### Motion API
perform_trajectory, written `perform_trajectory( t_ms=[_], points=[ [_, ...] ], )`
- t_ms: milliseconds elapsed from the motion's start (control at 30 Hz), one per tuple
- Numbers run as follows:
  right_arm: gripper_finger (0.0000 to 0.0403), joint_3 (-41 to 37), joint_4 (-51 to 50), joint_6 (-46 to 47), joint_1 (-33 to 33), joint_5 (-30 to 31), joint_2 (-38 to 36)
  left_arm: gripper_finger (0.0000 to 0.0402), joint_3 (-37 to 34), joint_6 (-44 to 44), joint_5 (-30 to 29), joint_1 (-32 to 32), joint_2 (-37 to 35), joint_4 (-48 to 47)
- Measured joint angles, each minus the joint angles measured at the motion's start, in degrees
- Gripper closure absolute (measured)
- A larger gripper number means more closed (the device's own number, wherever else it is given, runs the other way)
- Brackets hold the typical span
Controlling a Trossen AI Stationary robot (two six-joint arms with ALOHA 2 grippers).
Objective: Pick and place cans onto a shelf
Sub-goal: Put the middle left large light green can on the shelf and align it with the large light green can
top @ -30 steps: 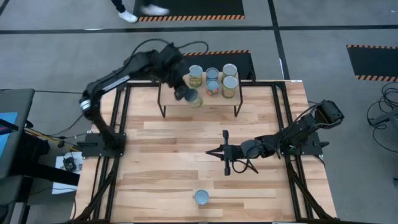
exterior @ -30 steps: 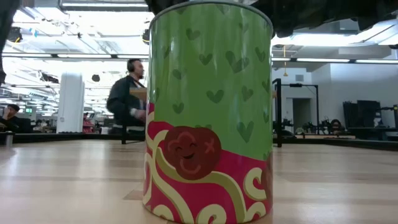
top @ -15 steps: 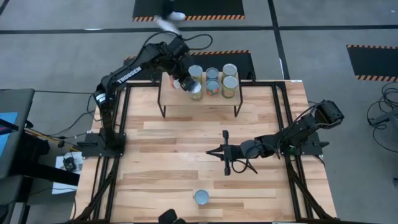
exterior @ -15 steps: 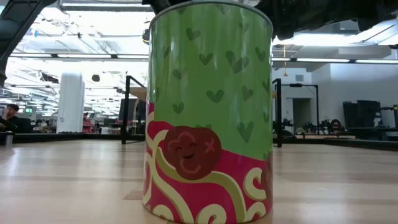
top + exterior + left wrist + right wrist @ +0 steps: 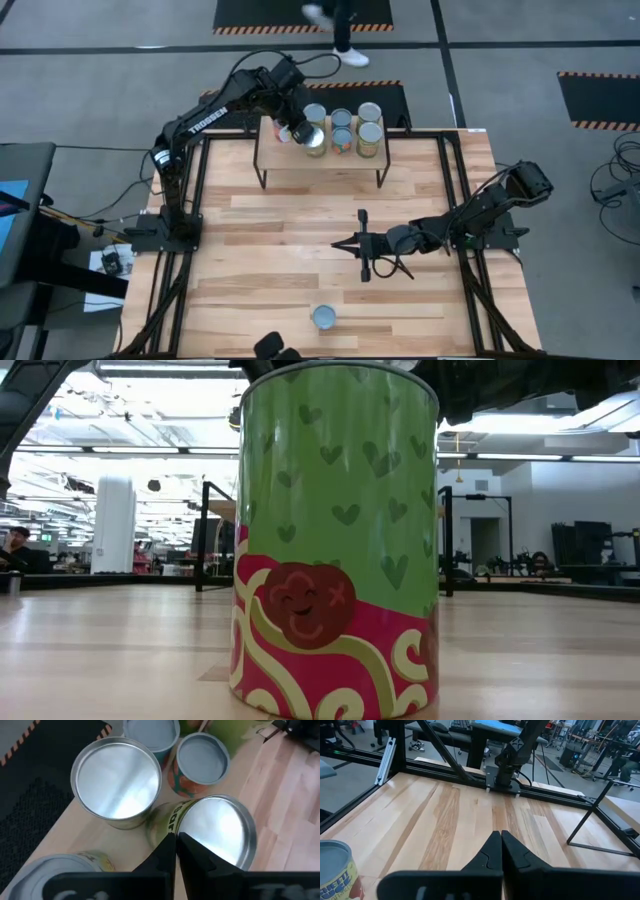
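Observation:
The shelf (image 5: 320, 165), a light plank on thin black legs, stands at the table's far edge with several cans (image 5: 355, 128) upright on it. My left gripper (image 5: 303, 135) reaches over the shelf's left part and is shut on a green-and-yellow-labelled can (image 5: 317, 141), which also shows in the left wrist view (image 5: 215, 832) beside other cans (image 5: 116, 780). One more can (image 5: 324, 317) stands upright near the table's near edge; it fills the low view (image 5: 335, 540) with its green and red label. My right gripper (image 5: 362, 245) is shut and empty over the table's middle. My left gripper pinches the can's wall at the rim (image 5: 181, 831), on the side toward the shelf's left end. One finger (image 5: 192, 851) lies over the silvery top inside the rim, the other (image 5: 162, 854) outside on the label. The fingers come slanting from above. The can stands upright among the shelf's cans.
Bare wooden tabletop (image 5: 280, 260) lies between the shelf and the near can. Black frame rails (image 5: 190, 200) run along the table's left and right sides. A person walks on the floor beyond the far edge (image 5: 340, 30).
My left gripper has gone toward the far edge, from just before the shelf's near edge onto the shelf's left part, carrying the can in beside the other cans; for the last half second it has kept still. A person has walked past behind the table.

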Motion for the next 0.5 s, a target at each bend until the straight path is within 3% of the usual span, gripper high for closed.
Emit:
perform_trajectory(
  t_ms=[500],
  points=[
    [0.0397,0.00,-0.02,0.01,0.00,-0.02,0.00,0.0353,0.66,1.88,0.20,0.00,0.00,1.12]
  ],
)
